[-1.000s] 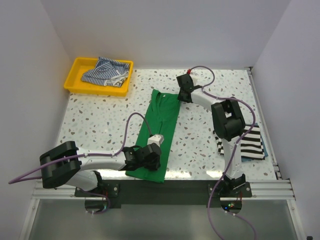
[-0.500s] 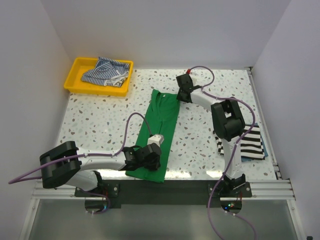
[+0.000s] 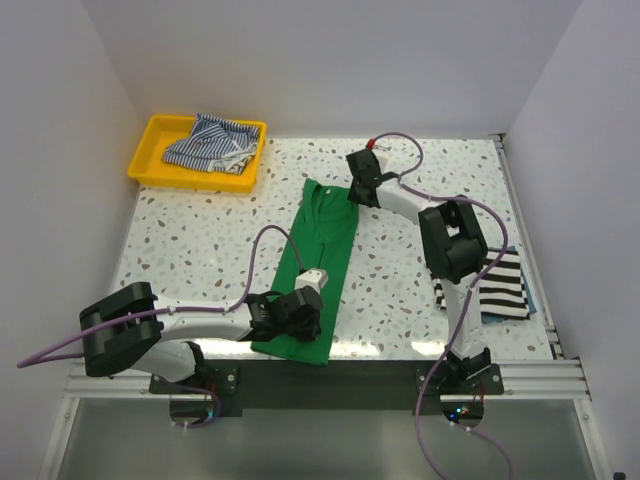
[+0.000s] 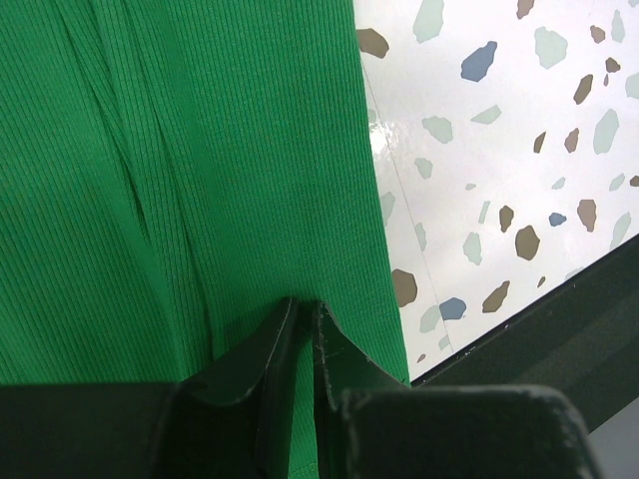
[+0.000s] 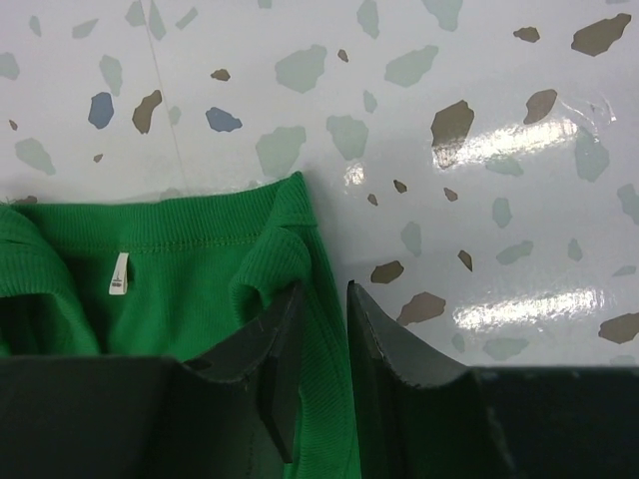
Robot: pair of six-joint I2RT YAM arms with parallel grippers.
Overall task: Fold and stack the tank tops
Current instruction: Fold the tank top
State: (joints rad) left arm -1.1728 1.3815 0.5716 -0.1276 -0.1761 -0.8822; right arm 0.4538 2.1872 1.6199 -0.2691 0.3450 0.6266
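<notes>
The green tank top (image 3: 320, 240) lies as a long narrow strip down the middle of the table. My left gripper (image 3: 300, 312) is at the strip's near end, and its jaws (image 4: 307, 304) are shut on a pinch of the green cloth (image 4: 200, 150). My right gripper (image 3: 357, 195) is at the far right corner, and its jaws (image 5: 327, 289) are closed on the ribbed edge of the green top (image 5: 180, 279) beside the neckline. The black-and-white striped tank top (image 3: 505, 290) lies folded at the right, partly under the right arm. The blue-and-white striped one (image 3: 210, 142) sits crumpled in the tray.
The yellow tray (image 3: 190, 184) stands at the back left corner. The table's dark front edge (image 4: 559, 329) runs close to my left gripper. White walls close in the left, back and right sides.
The right gripper has shifted slightly left at the green top's far corner. The left arm has not moved.
</notes>
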